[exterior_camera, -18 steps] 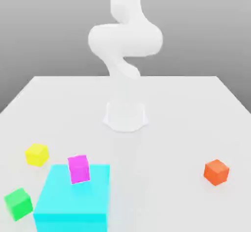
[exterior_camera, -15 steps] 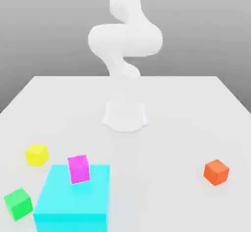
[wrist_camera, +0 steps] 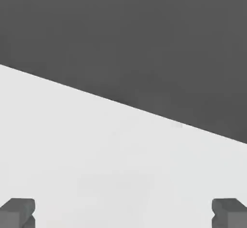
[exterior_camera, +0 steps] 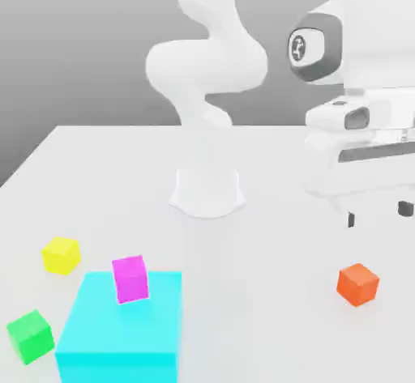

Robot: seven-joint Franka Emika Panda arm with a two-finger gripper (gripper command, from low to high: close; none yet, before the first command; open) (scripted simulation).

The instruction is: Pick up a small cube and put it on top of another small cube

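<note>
The small orange cube (exterior_camera: 357,283) rests on the white table (exterior_camera: 275,171) toward the exterior view's right. My gripper (exterior_camera: 378,214) hangs above it and slightly further right, well clear of the cube. Its two dark fingertips (exterior_camera: 351,219) stand far apart, so it is open and empty. In the hand view the gripper (wrist_camera: 123,212) has its fingertips (wrist_camera: 17,211) at the two corners, with bare table (wrist_camera: 96,150) between them. Other small cubes lie at the exterior view's left: yellow (exterior_camera: 61,255), green (exterior_camera: 30,336) and magenta (exterior_camera: 130,278).
The magenta cube stands on top of a big cyan block (exterior_camera: 121,329) at the front left of the exterior view. The arm's white base (exterior_camera: 207,191) sits mid-table. In the hand view, a dark backdrop (wrist_camera: 144,39) lies past the table's far edge.
The hand with its open gripper has come into the exterior view at the right, above the orange cube. None of the cubes has moved.
</note>
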